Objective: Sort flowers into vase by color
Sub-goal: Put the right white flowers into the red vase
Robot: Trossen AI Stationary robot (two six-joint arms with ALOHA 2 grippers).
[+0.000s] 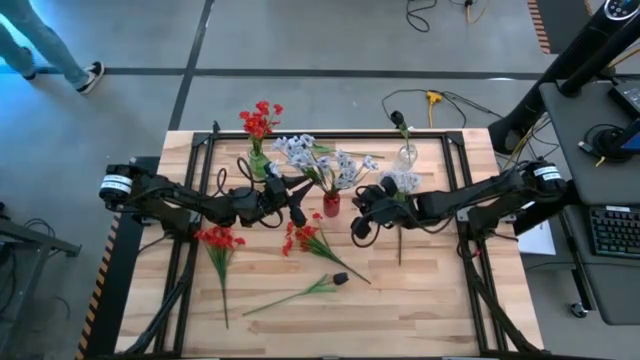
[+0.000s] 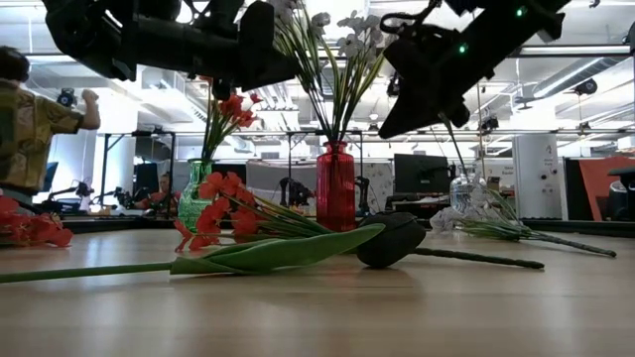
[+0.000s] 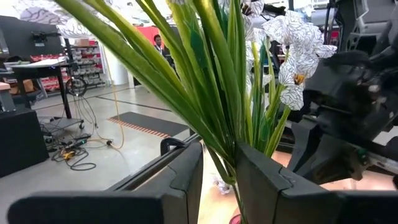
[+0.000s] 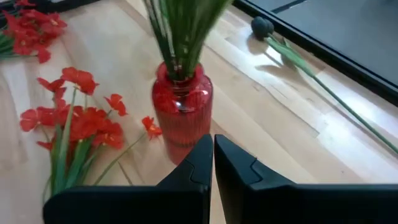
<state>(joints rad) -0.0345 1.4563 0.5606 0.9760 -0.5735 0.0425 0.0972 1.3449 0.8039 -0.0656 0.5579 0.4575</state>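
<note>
Already standing in the red vase [image 1: 331, 205] at mid-table, the pale blue-white flowers [image 1: 322, 160] look light, springy and top-heavy, best taken low on their stiff green stalks [image 3: 205, 81]. Red flowers [image 1: 303, 238] and a dark-budded stem [image 1: 300, 293] lie loose on the table [image 1: 420, 300]. The left gripper [image 3: 219, 177], fingers slightly parted, flanks the stalks; actual contact is hard to judge. The right gripper [image 4: 213, 163] hovers pinched together and empty just beside the vase.

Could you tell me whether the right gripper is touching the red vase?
Apart: the high view shows a gap between the shut right gripper and the red vase.
</note>
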